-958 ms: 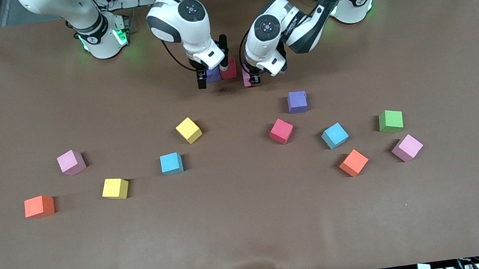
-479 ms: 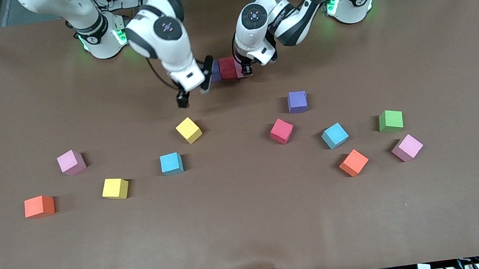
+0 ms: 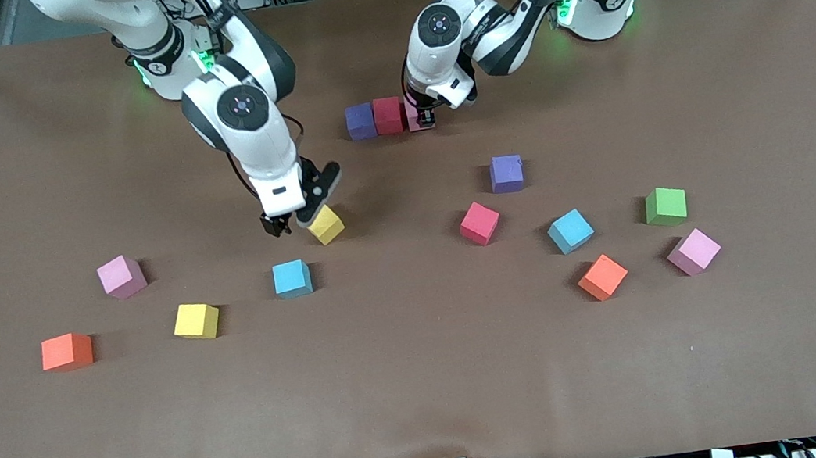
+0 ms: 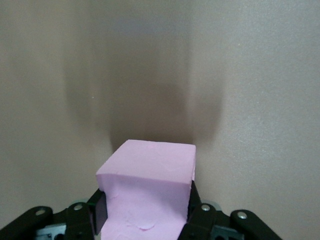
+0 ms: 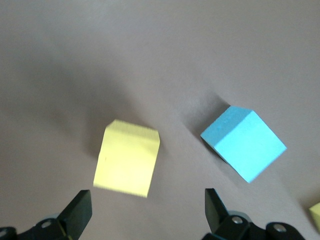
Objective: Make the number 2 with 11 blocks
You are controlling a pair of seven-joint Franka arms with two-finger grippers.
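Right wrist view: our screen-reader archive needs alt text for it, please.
The right gripper hovers with open fingers over a matte yellow cube on the brown table; a matte light blue cube lies beside it.

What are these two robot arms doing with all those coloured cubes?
They are laying cubes out into a shape. The left gripper has its jaws shut on a pink cube, set at the end of a short row beside a red cube and a purple cube. The right gripper hangs with jaws open over a yellow cube, probably about to pick it up. Other cubes lie scattered nearer the front camera.
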